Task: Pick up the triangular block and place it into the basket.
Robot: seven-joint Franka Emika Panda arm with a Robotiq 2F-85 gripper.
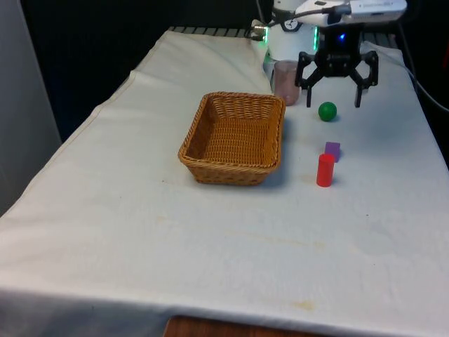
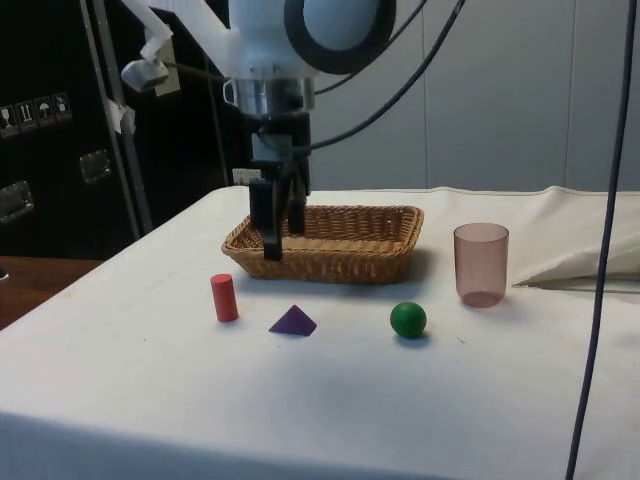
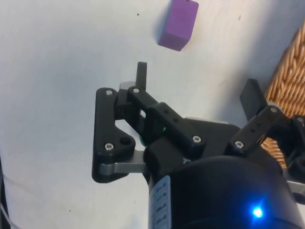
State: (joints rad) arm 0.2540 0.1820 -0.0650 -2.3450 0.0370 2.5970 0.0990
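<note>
- The purple triangular block (image 2: 293, 321) lay on the table (image 1: 140, 232), between the red cylinder (image 2: 224, 298) and the green ball (image 2: 408, 320), apart from both.
- The basket (image 1: 233, 137) stood near it, with nothing inside.
- The tool (image 1: 336, 104) hung above the table near the ball, released and wide, holding nothing.
- A pink cup (image 2: 481, 264) stood beside the basket.
- Risk, in my judgement: the block's sloped faces could slip from the fingers, or a low approach could knock the cylinder, which stood close.

Handling-symbol labels on the black case
</note>
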